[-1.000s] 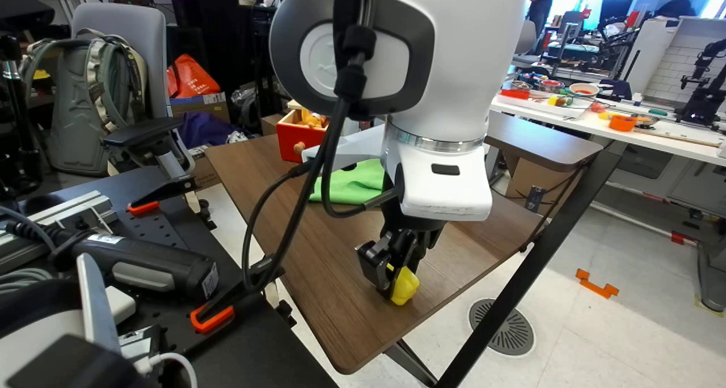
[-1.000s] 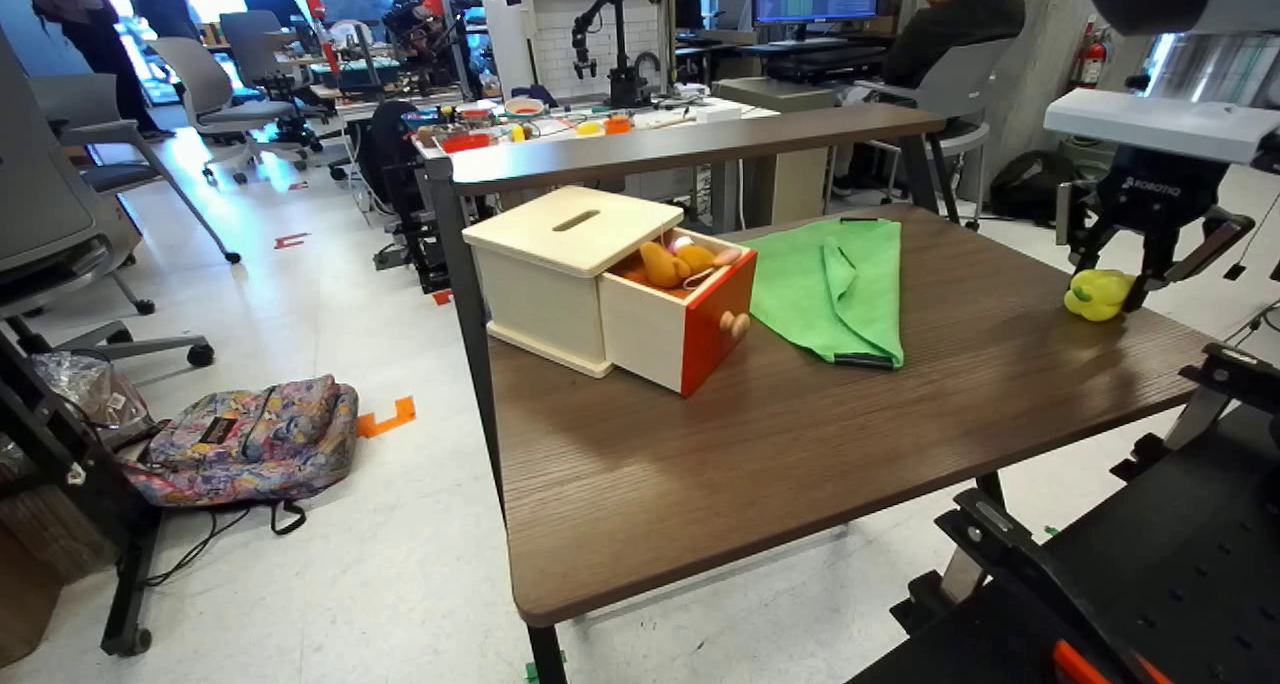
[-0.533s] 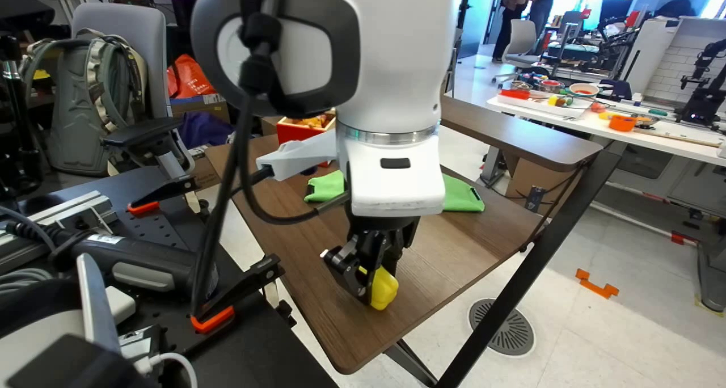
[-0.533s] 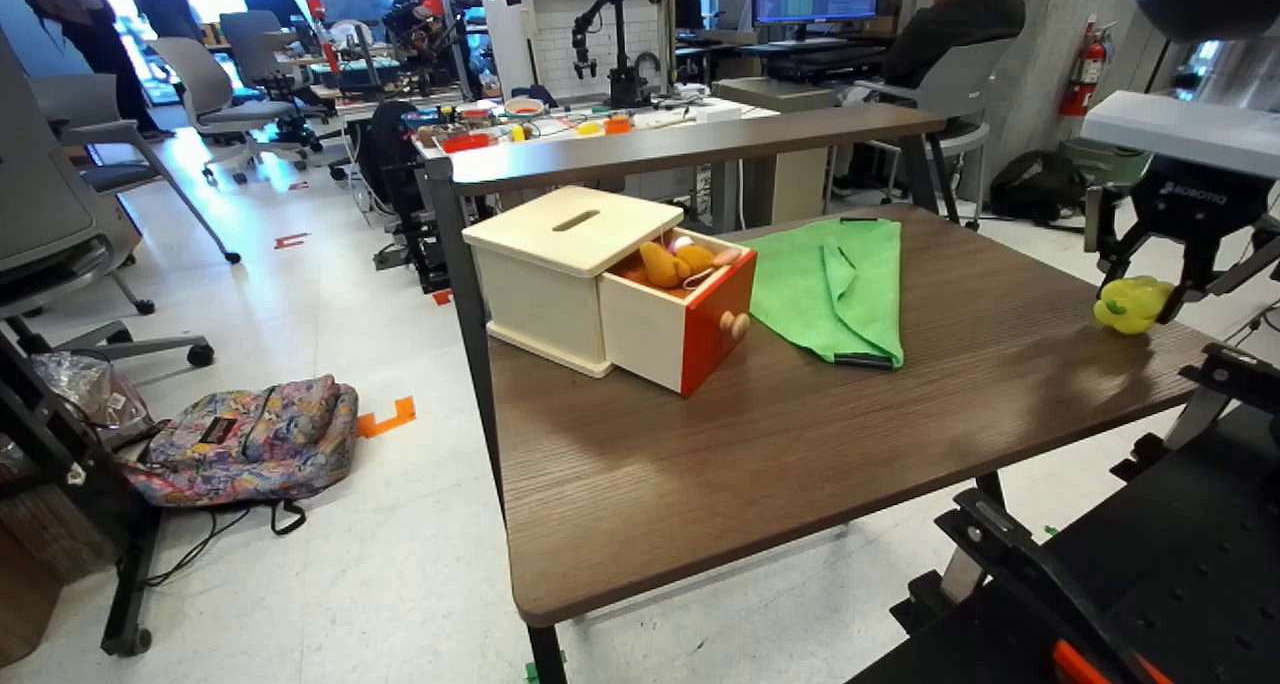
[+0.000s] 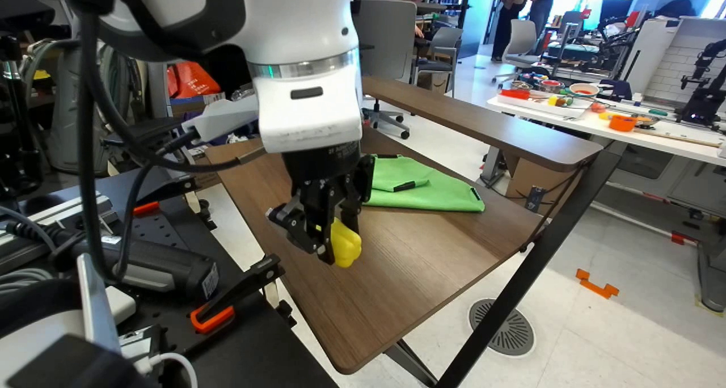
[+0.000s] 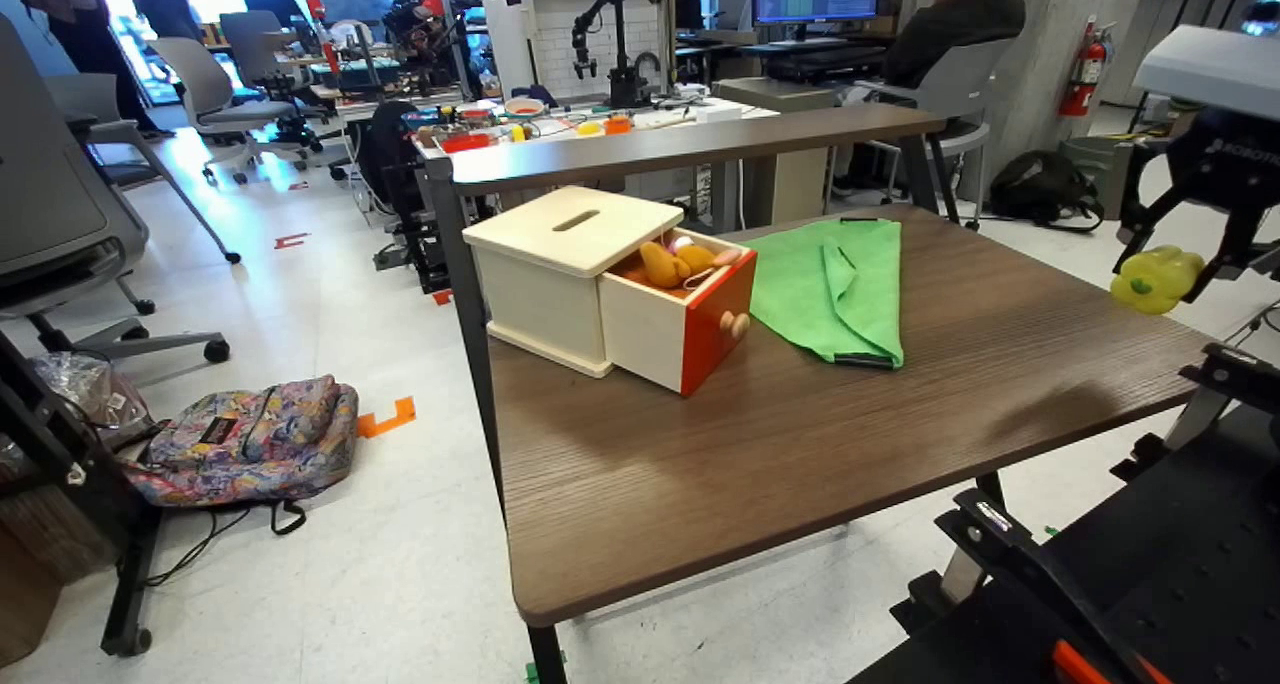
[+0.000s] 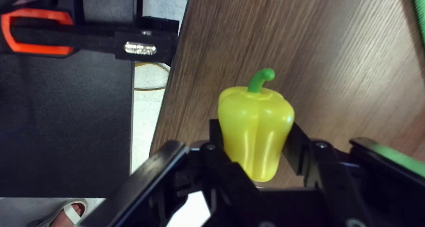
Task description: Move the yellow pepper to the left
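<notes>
We had the yellow pepper point(image 5: 345, 244) off the table point(image 5: 397, 286): half a second earlier it hung low, near the wood or touching it, we could not tell which, and now it rode higher in both exterior views, in the air over the table, toward one end. The gripper point(image 7: 254, 134) kept its pinch on the pepper's sides, and in the wrist view the green stem point(image 7: 260, 81) stuck out past the grip. We saw the arm point(image 5: 312, 121) draw back toward the black bench point(image 7: 66, 127), uncovering more of the green cloth point(image 5: 434, 192) in an exterior view; the cloth and the wooden box point(image 6: 540, 299) had not shifted. We took this to mean the pick was done and the carry begun, with the set-down still due. We could not tell whose left was meant; if it was the side of the cloth and box, a sideways move was probably ahead.
</notes>
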`<state>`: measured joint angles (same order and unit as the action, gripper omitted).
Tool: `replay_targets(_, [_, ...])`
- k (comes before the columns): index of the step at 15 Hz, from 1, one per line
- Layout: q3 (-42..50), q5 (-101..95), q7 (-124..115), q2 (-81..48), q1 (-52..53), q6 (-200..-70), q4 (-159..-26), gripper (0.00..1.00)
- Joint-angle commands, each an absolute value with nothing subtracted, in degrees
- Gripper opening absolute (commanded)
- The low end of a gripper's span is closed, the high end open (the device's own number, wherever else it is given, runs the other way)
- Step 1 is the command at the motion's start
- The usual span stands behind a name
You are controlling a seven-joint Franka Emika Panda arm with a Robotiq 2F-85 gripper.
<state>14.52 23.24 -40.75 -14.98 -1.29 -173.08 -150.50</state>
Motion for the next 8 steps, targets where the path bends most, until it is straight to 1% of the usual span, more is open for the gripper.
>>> replay_targets(1, [15.95, 20.36, -42.68, -9.42, 3.48, -173.44, -153.88, 0.22])
replay_targets(8, [15.92, 13.97, -49.83, -8.88, 13.72, -171.62, -152.1, 0.22])
